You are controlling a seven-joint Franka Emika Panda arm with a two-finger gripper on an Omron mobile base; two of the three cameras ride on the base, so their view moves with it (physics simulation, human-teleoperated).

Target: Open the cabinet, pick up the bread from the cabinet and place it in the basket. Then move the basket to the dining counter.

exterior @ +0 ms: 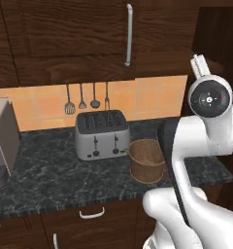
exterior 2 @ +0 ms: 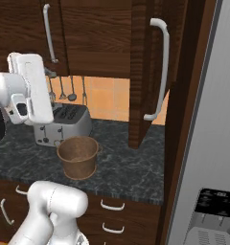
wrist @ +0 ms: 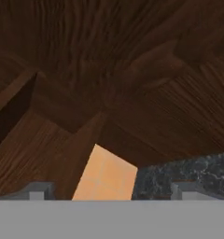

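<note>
Dark brown wood grain covers the cabinet (exterior: 74, 39): in the left base view its left door is flush, with a long vertical silver bar handle (exterior: 128, 35); in the right base view the right door (exterior 2: 148, 72) stands swung outward, edge-on, carrying its own curved silver handle (exterior 2: 161, 72). The cabinet's interior cannot be made out, so the bread cannot be located. Below the cabinet, the woven brown basket (exterior: 146, 160) stands upright and empty on the black speckled tabletop (exterior: 50, 175), just right of and nearer than the silver toaster (exterior: 101, 133), apart from it. Utensils (exterior: 82, 97) hang on the orange tiled backsplash (exterior: 36, 104) behind the toaster; a grey appliance (exterior: 2, 141) sits at the far left of the tabletop. Drawers with short curved handles (exterior: 91, 213) lie beneath. The white arm (exterior: 206, 126) rises at the right, its hand raised toward the cabinet. In the hand view the tool (wrist: 111, 189) is spread wide, holding nothing, its two tips at the lower edge facing wood panels, a strip of orange tile and tabletop.
</note>
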